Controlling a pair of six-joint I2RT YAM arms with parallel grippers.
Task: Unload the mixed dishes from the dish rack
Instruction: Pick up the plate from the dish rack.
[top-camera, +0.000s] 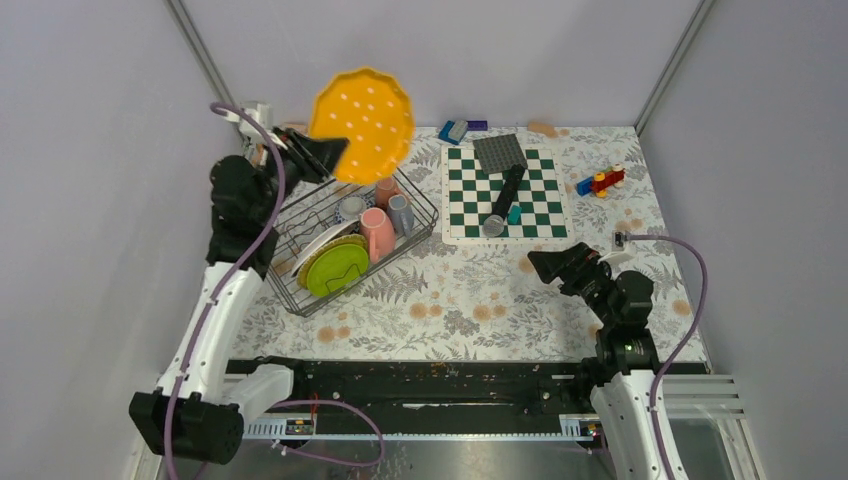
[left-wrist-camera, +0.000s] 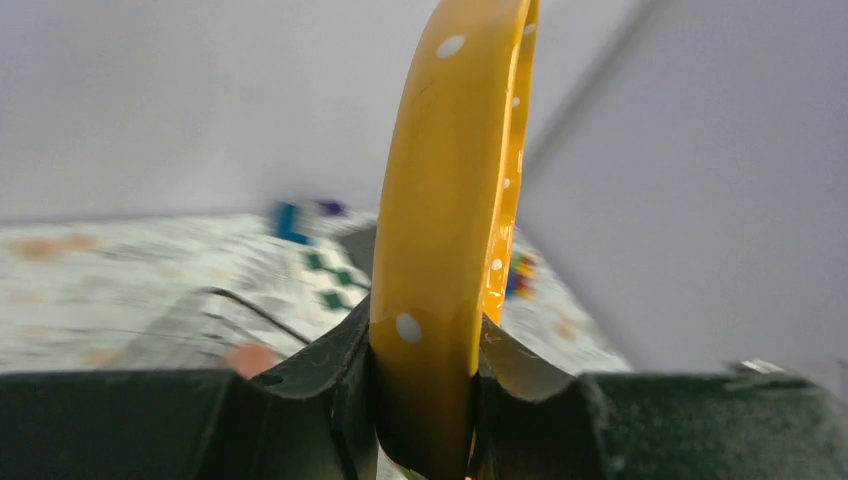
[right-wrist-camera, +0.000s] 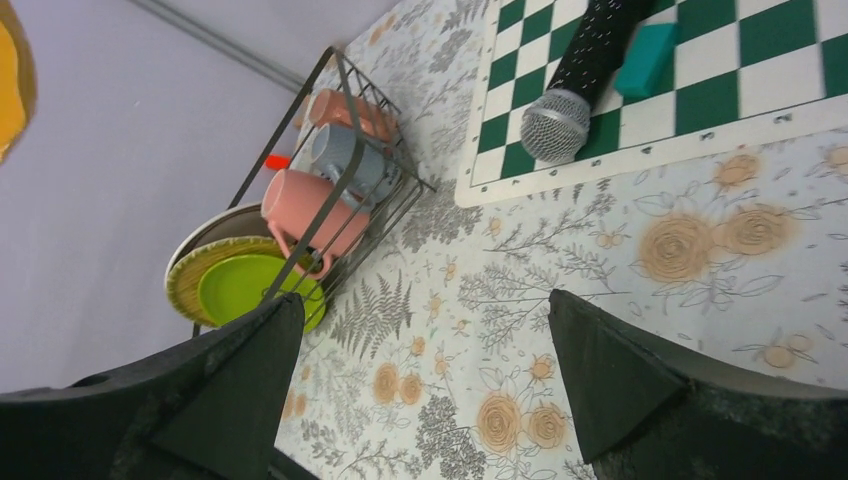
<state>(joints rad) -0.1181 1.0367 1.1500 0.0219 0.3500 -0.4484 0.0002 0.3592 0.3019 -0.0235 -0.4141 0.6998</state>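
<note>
My left gripper (top-camera: 335, 153) is shut on the rim of the yellow-orange plate (top-camera: 363, 123) with white dots and holds it high above the dish rack (top-camera: 300, 300); the plate stands on edge between the jaws in the left wrist view (left-wrist-camera: 450, 220). The rack holds the lime-green plate (top-camera: 335, 268), a white plate (top-camera: 318, 243), a pink mug (top-camera: 377, 233), a grey mug (top-camera: 401, 213), another pink mug (top-camera: 386, 190) and a small patterned bowl (top-camera: 350, 208). My right gripper (top-camera: 540, 265) is open and empty over the floral table, right of the rack (right-wrist-camera: 345, 110).
A green-white chessboard (top-camera: 505, 190) at the back right carries a microphone (top-camera: 503, 203), a teal block (top-camera: 514, 213) and a grey baseplate (top-camera: 499, 152). Toy blocks (top-camera: 600, 182) lie right of it, more blocks (top-camera: 455, 130) behind it. Grey walls close the table.
</note>
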